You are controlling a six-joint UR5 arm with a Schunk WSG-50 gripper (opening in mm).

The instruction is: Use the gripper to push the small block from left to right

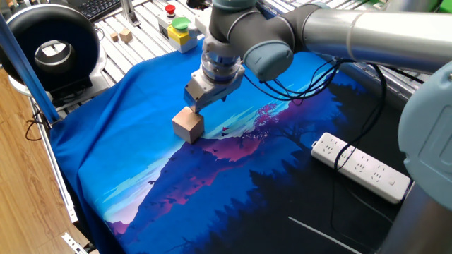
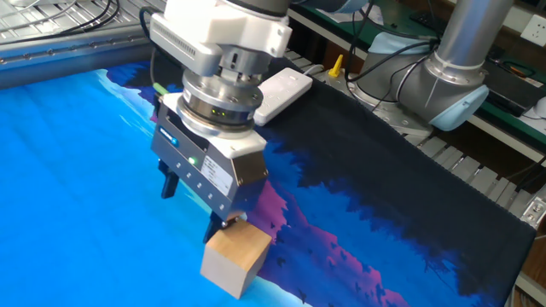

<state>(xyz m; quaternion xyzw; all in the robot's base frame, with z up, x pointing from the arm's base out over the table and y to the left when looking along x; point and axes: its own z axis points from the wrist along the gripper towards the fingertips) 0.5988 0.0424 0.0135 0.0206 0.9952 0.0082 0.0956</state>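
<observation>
The jaws stand spread, holding nothing: in one fixed view the gripper (image 1: pixel 196 103) hangs just behind the small block (image 1: pixel 188 125) on the blue cloth (image 1: pixel 120 155), one prong at its top edge. In the other fixed view the gripper (image 2: pixel 193 208) has one finger (image 2: pixel 217 225) touching the block's rear face, the other clear.

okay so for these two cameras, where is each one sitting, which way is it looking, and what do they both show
One fixed view: high and back from the table, looking down across the blue cloth; shows the arm, gripper, block, power strip.
The other fixed view: low and close over the cloth, facing the arm's base; shows the wrist and gripper above the block.
Shared: gripper, block, cloth, power strip.
</observation>
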